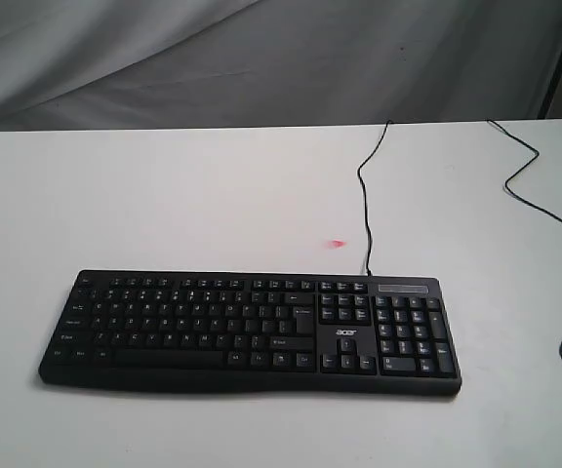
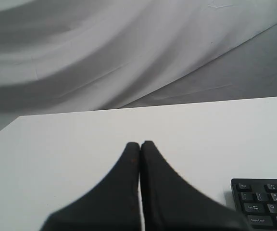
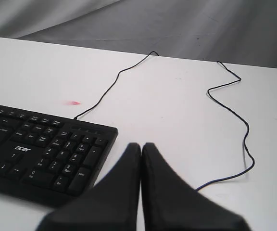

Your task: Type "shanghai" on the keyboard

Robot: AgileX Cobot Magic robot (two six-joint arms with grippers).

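Observation:
The black keyboard (image 1: 250, 331) lies flat near the front of the white table, its number pad at the right and a white "acer" logo above the arrow keys. Its thin cable (image 1: 365, 210) runs back over the far edge. Neither gripper shows in the exterior view. In the left wrist view my left gripper (image 2: 140, 144) is shut and empty, off the keyboard's (image 2: 266, 202) left end. My right gripper (image 3: 141, 146) is likewise shut on nothing, just beyond the number-pad end of the keyboard (image 3: 44, 149).
A second thin black cable (image 1: 554, 195) snakes across the right side of the table (image 1: 183, 195); it also loops past the right gripper as a cable (image 3: 234, 115). A small pink mark (image 1: 337, 244) lies behind the keyboard. Grey cloth (image 1: 213, 58) hangs behind the table.

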